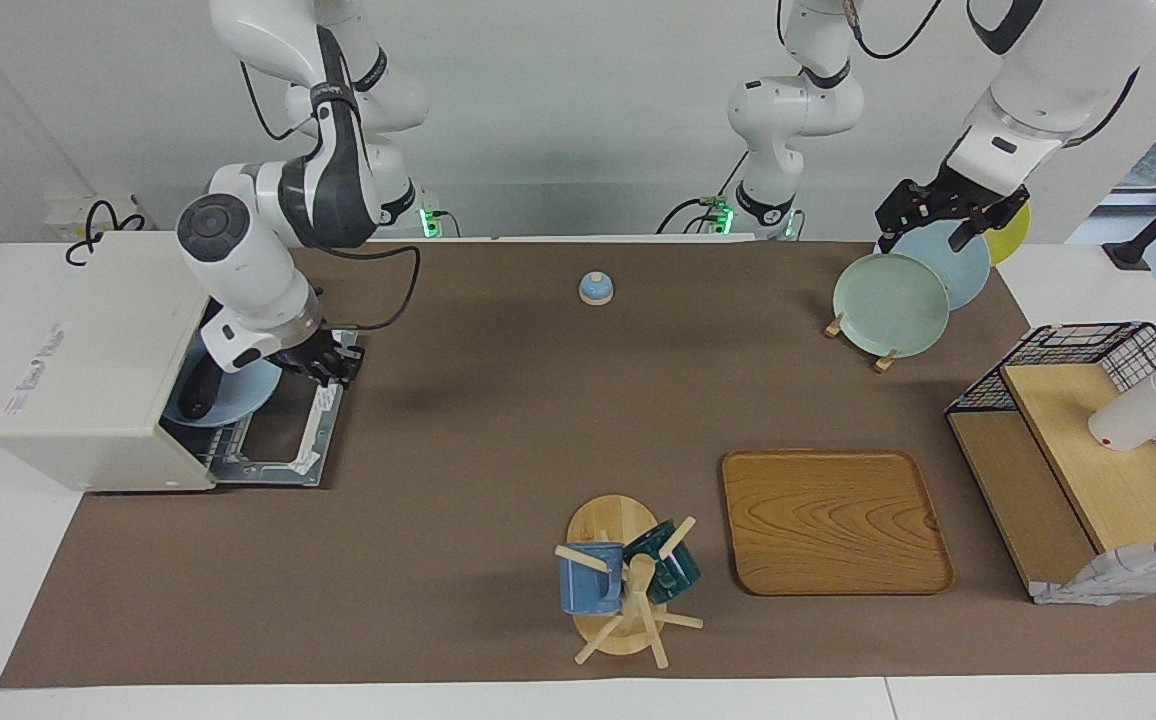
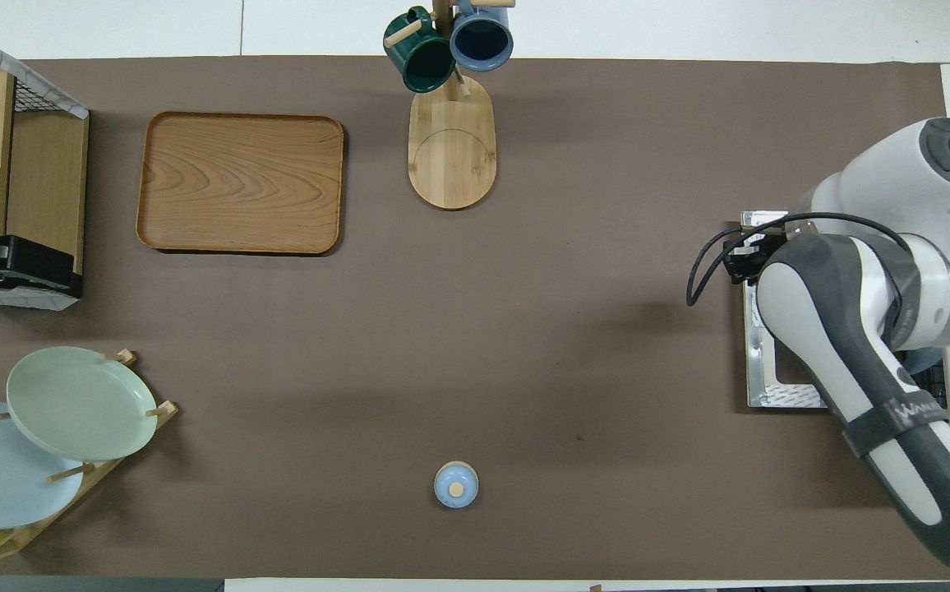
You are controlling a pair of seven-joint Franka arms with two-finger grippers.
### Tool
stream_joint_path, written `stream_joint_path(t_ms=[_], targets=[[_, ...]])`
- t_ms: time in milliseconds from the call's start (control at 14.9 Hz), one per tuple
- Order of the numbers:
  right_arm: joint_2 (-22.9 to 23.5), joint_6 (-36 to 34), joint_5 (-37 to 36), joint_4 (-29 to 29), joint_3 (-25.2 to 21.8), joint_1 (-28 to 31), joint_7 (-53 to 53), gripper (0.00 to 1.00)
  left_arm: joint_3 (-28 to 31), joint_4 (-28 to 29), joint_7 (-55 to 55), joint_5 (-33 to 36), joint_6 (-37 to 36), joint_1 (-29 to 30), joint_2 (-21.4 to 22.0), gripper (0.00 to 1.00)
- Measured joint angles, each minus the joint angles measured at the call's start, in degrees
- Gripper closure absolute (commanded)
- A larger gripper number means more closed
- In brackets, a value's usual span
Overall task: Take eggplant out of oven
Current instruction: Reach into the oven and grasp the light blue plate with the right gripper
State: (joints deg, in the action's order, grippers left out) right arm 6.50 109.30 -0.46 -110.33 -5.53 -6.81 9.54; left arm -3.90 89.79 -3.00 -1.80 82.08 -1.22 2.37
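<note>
Right end effector (image 1: pixel 323 358): hovering over the open oven (image 1: pixel 98 370) door; finger spread cannot be told.
Left end effector (image 1: pixel 948 212): waiting over the plate rack (image 1: pixel 883 305); fingers fully open.
Oven: holding a blue plate (image 1: pixel 228 400).
Eggplant (image 1: pixel 200 388): lying on that plate, inside the oven.

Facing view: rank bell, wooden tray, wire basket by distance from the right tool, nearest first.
The right tool is over the open oven door.
1. Blue bell: mid-table, close to the robots.
2. Wooden tray: toward the left arm's end, farther from the robots.
3. Black wire basket: at the left arm's end.
</note>
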Motion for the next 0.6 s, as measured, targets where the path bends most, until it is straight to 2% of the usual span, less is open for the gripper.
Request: stream_joint_path(t_ms=[403, 605], targets=[[-0.84, 0.13, -1.91, -1.93, -0.38, 3.11, -3.43, 0.47, 0.00, 0.00, 0.00, 0.00, 0.00, 0.00, 0.00, 0.00], [-1.27, 5.56, -1.94, -6.43, -0.41, 4.91, -8.02, 0.47, 0.00, 0.00, 0.00, 0.00, 0.00, 0.00, 0.00, 0.00]])
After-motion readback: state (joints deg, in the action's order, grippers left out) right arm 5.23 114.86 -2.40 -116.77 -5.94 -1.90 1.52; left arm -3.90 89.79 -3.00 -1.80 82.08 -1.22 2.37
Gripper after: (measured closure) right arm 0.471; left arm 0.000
